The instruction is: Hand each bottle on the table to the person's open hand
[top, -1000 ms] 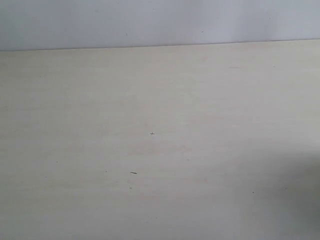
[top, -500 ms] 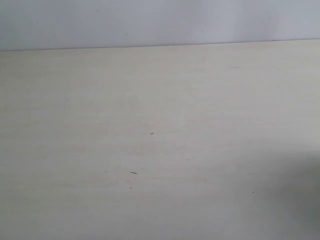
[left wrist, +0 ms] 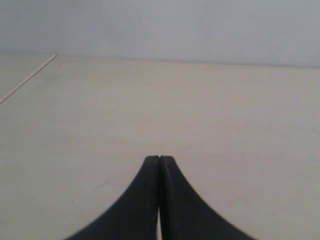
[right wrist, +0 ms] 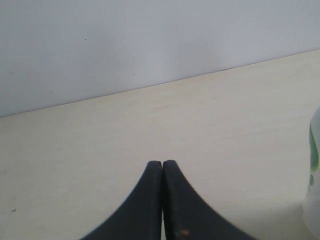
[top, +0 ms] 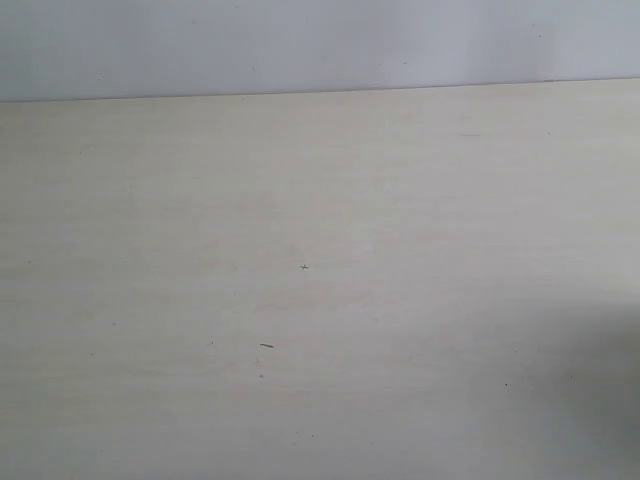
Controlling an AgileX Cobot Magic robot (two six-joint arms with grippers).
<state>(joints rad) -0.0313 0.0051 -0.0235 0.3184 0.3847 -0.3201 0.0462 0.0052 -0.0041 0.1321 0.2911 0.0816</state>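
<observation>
The pale beige table (top: 320, 280) fills the exterior view, and no bottle, hand or arm shows there. In the right wrist view a sliver of a clear bottle with a white label and green marks (right wrist: 314, 170) stands at the frame's edge, off to the side of my right gripper (right wrist: 162, 162), which is shut with nothing in it. My left gripper (left wrist: 159, 158) is also shut on nothing, over bare table (left wrist: 200, 110). The other bottles and the person's open hand are out of view.
A pale grey wall (top: 320, 45) rises behind the table's far edge. A thin seam or edge line (left wrist: 27, 79) runs across the table's corner in the left wrist view. A soft shadow (top: 590, 400) lies at the exterior view's lower right.
</observation>
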